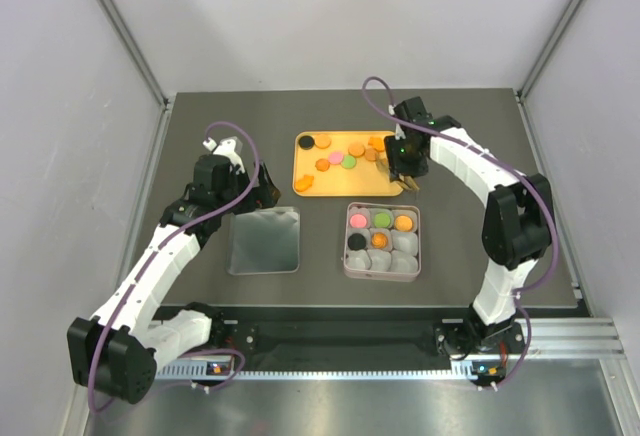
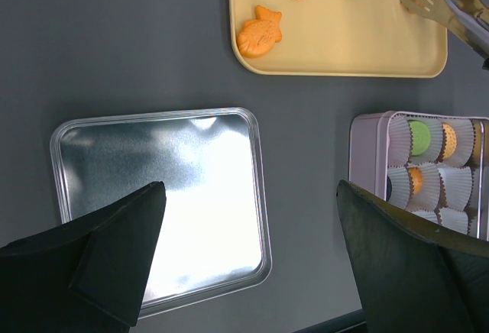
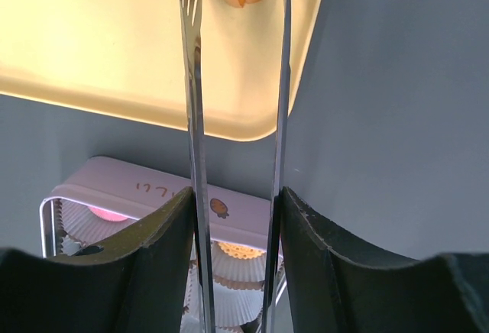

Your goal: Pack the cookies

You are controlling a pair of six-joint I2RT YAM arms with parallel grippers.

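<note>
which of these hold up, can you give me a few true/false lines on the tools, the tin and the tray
1. The right tool grips metal tongs. True.
2. The left tool is shut on the silver lid. False: it is open over the lid, holding nothing.
3. Every cup in the tin is filled. False: the near row's cups are empty.
4. The fish-shaped cookie lies on the yellow tray. True.
</note>
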